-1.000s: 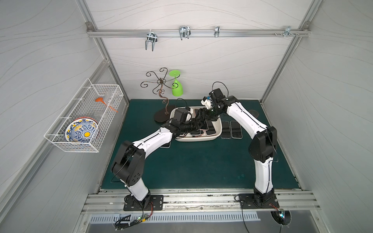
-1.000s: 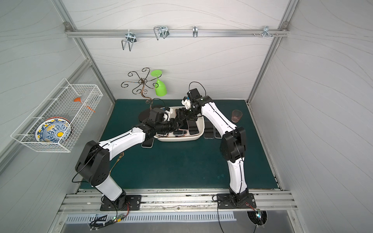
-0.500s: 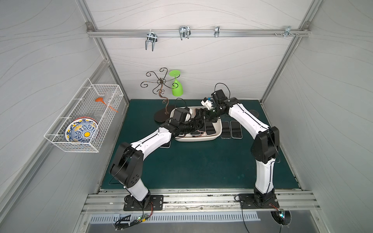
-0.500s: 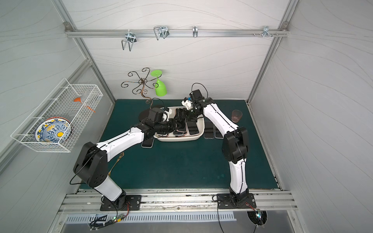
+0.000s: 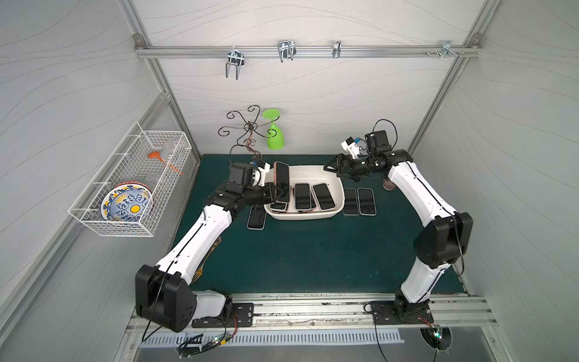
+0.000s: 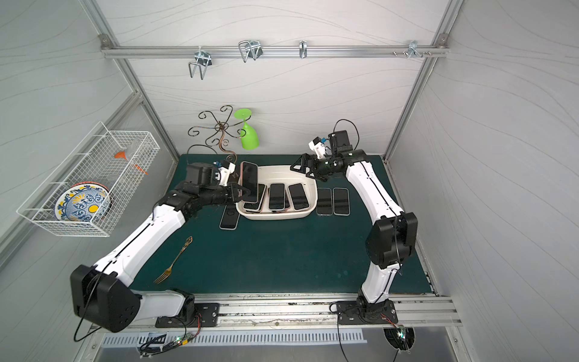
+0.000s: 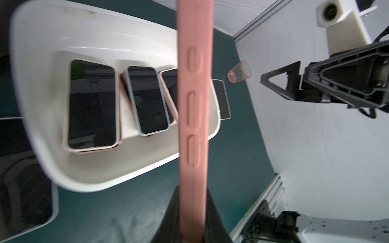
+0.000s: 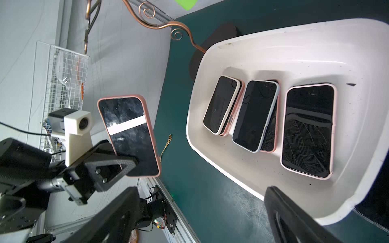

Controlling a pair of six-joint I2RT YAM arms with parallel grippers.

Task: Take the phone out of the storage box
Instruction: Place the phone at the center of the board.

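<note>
White panels [image 5: 313, 94] are enclosing a green-matted bench [image 5: 297, 250]. In both top views the left end effector [image 5: 279, 193] is clamping a pink-cased phone [image 5: 282, 178] by its lower end, long axis upright, above the left edge of the storage box [image 5: 313, 174]. The right end effector [image 5: 340, 172] is hovering farther off, jaws wide apart. The left wrist view is showing the phone edge-on, clear of the other phones [image 7: 92, 105]. In the right wrist view it is hanging beside the rim, likely needing only a leftward carry.

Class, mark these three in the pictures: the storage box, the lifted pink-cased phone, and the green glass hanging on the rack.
storage box [image 5: 302, 215]: in a top view, on its near outer wall.
pink-cased phone [image 5: 282, 180]: in a top view, on the middle of its dark screen.
green glass [image 5: 275, 142]: in a top view, on its bowl.
</note>
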